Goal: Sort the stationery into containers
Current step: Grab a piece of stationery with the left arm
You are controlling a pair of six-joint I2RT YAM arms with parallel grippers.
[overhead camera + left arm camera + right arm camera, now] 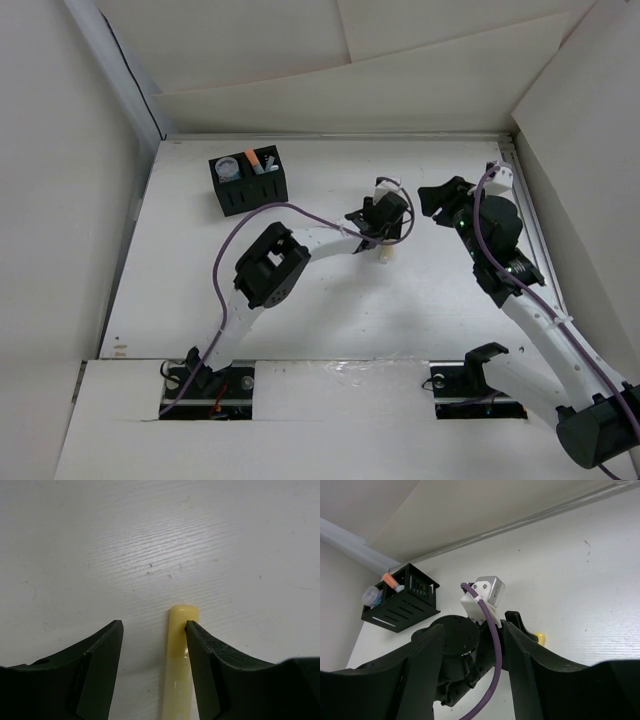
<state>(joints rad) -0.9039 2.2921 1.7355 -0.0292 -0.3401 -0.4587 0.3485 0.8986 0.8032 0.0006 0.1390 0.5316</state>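
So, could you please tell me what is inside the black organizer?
An orange marker sticks up from the organizer, with the round clear piece in the compartment beside it. The walls hide the compartment bottoms, so other contents are unclear.

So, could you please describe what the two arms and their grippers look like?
Both arms have white tubular links, the left arm and right arm alike, joined by chunky black joint housings. A purple cable runs along each. A small white camera block sits at each wrist. The left gripper and right gripper have dark, tapering fingers.
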